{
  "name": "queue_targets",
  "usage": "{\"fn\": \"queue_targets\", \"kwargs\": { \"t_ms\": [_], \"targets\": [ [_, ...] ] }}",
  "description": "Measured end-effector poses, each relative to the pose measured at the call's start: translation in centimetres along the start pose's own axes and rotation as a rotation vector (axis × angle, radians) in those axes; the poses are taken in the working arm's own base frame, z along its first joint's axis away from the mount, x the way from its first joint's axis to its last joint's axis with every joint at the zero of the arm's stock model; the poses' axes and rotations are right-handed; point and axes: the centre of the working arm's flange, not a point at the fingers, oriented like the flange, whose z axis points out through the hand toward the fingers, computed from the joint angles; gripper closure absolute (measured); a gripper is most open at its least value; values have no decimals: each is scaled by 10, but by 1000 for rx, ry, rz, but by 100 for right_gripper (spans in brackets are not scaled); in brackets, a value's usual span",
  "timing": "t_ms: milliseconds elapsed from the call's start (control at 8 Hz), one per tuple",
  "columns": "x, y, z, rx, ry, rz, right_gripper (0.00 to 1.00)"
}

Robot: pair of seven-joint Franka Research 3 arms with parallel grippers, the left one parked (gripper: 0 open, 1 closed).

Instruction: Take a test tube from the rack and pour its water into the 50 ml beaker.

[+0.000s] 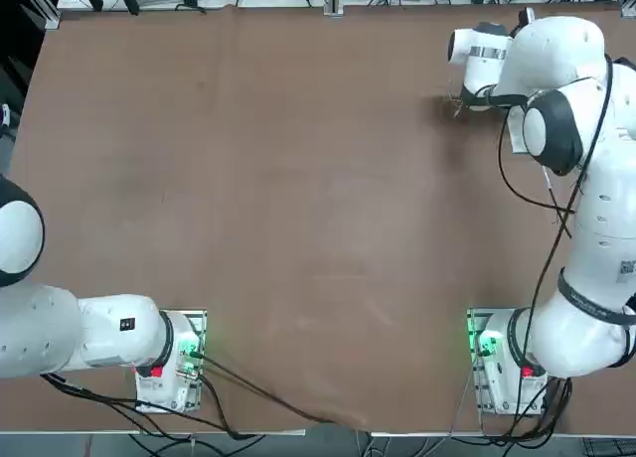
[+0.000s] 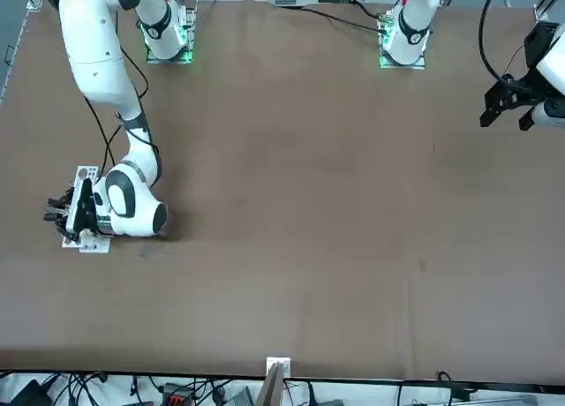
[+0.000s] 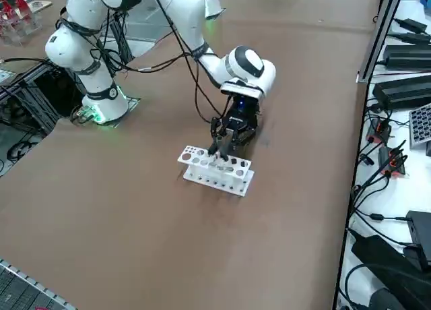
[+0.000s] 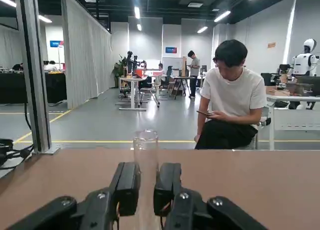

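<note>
Top: right gripper (image 1: 459,105) over bench's (image 1: 298,179) right side, rack hidden.
Side: gripper over small white oblong plastic rack (image 3: 215,169) w/ round holes.
Wrist: jaws clamped on thin clear glass test tube (image 4: 145,155), upright, gripped below rim.
Tube looks light, slick, fragile; grip mid-body, gentle squeeze. Beaker not seen.

The rack (image 3: 215,170) stands on the table (image 3: 135,215), on the right side as the robot faces it, well away from both arm bases. The right gripper (image 3: 222,145) hangs just above the rack, over the row of holes nearer the arm, its fingers (image 4: 127,182) pressed on the test tube (image 4: 145,155), which stands upright between them. Beyond the table's edge past the rack, a person (image 4: 231,97) sits.
</note>
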Motion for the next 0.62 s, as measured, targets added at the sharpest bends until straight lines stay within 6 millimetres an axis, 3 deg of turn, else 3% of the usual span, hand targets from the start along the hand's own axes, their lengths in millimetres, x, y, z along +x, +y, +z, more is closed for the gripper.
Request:
{"fn": "queue_targets", "kwargs": {
  "t_ms": [250,625],
  "targets": [
    [23,-2,-3,-11,-2,9,79],
    [75,-8,-10,-16,-18,38,79]
  ]
}}
